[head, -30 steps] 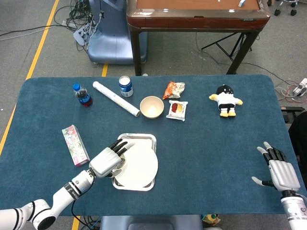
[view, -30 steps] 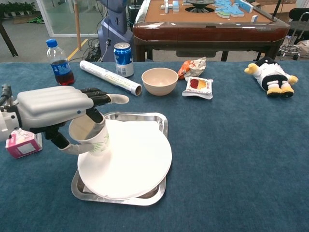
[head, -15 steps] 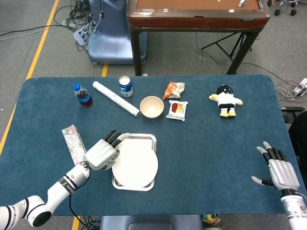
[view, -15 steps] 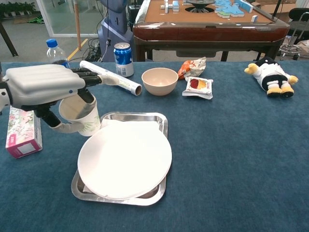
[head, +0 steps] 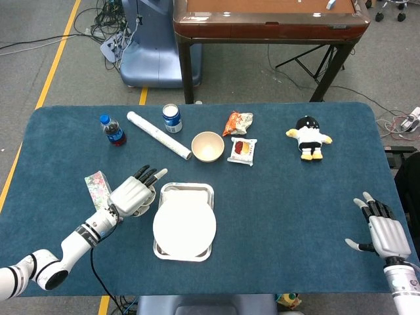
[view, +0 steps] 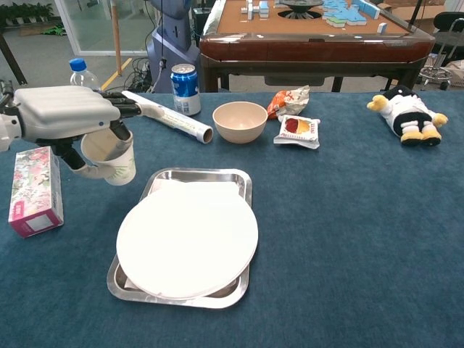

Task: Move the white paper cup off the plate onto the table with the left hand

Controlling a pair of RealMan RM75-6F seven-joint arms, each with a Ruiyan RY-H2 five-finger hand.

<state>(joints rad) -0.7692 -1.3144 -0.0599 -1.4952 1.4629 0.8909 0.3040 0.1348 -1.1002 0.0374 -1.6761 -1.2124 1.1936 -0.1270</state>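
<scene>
Since a moment ago the left robot hand [view: 69, 116] has carried the white paper cup [view: 111, 161] further left, clear of the plate [view: 187, 239], and now holds it upright over the blue table [view: 348, 217] between the plate's steel tray [view: 243, 185] and the pink tissue box [view: 32, 190]; its fingers are wrapped round the cup, thumb below the rim, and from here I cannot tell whether the cup's base touches the cloth. Starting at the far left, a cola bottle [head: 113, 130] stands near the far edge, with a foil roll [head: 159, 135] lying slantwise beside it and a blue can [head: 171, 118] just behind the roll. Right of those sits a cream bowl [head: 207, 146], then two snack packets [head: 239, 138] side by side, and further right a penguin plush toy [head: 309, 137] on its back. At the near right corner the right robot hand [head: 384, 233] hovers with fingers spread, holding nothing.
</scene>
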